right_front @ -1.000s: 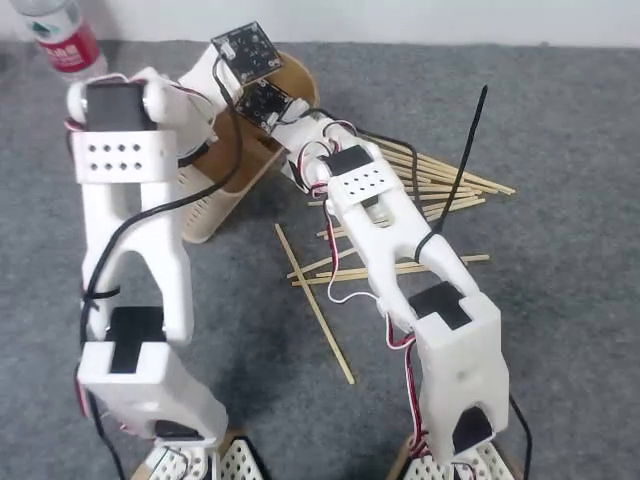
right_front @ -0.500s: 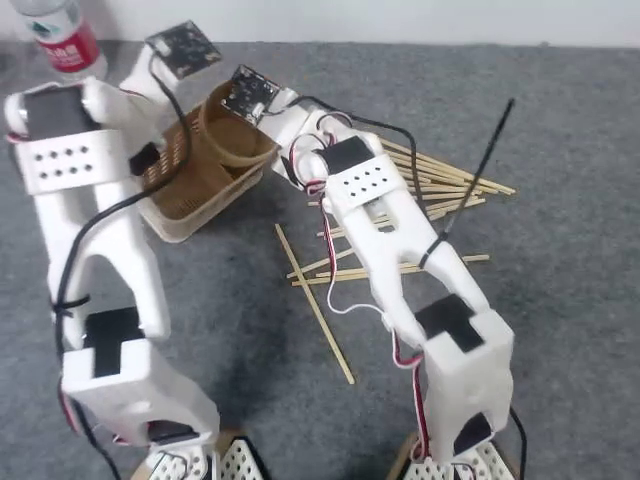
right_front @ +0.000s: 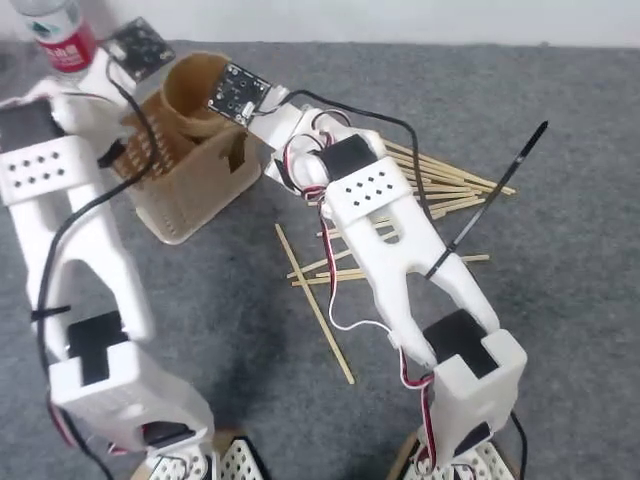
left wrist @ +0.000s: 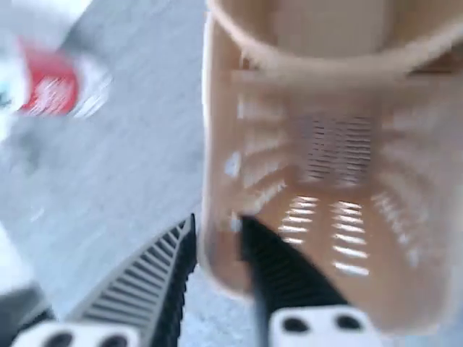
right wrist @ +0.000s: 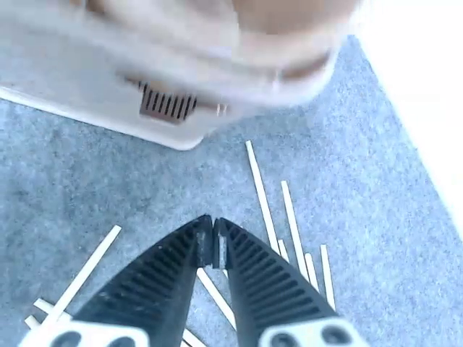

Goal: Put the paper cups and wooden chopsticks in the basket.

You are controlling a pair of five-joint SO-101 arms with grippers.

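A tan slotted basket (right_front: 195,195) stands upright at the back left with a paper cup (right_front: 195,85) in it. My left gripper (left wrist: 217,228) is letting go of the basket's wall (left wrist: 340,144), one finger inside and one outside; the paper cup (left wrist: 325,36) sits deeper in. Wooden chopsticks (right_front: 440,180) lie scattered to the basket's right, and one long chopstick (right_front: 315,305) lies nearer the arm bases. My right gripper (right wrist: 212,228) hangs shut and empty over the carpet and chopsticks (right wrist: 264,195), just short of the basket (right wrist: 166,87).
A water bottle with a red label (right_front: 65,35) stands at the back left corner, close to the basket. A black cable tie (right_front: 490,190) sticks up from the right arm. Grey carpet lies open at the right and front.
The basket has gone from tipped on its side to upright and shifted left by the left gripper. The left arm swung left; the right arm followed slightly.
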